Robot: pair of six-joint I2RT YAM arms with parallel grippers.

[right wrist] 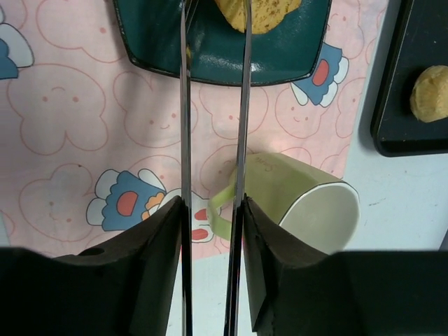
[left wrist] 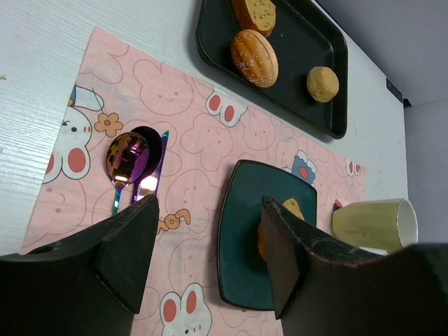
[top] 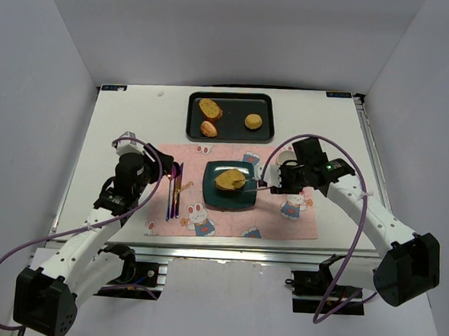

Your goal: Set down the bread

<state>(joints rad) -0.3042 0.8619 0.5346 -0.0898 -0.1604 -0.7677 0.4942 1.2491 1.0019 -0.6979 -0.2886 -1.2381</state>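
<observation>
Two robot arms reach over a pink mat (top: 229, 221) with bunnies on it. The bread (top: 229, 181) lies flat on a dark green plate (top: 211, 198) in the middle of the mat. It is golden brown and covers about a quarter of the plate.

The right gripper (top: 275, 188) holds a pair of metal tongs (top: 255, 187). The tongs point at the bread, and their tips reach its right edge. In the right wrist view the two long arms of the tongs (right wrist: 183, 105) stand a little apart, and one of them crosses over the bread (right wrist: 262, 14). I cannot tell if the tips pinch the bread. A pale green mug (top: 285, 156) stands upright just beside this gripper.

The left gripper (top: 163, 176) has its fingers wide apart with nothing between them. It hangs over the left part of the mat, near a shiny spoon (left wrist: 126, 157).

At the far side of the table is a black tray (top: 235, 115). It holds two more bread pieces (top: 210, 108) on the left and a small round bun (top: 252, 122) on the right.
</observation>
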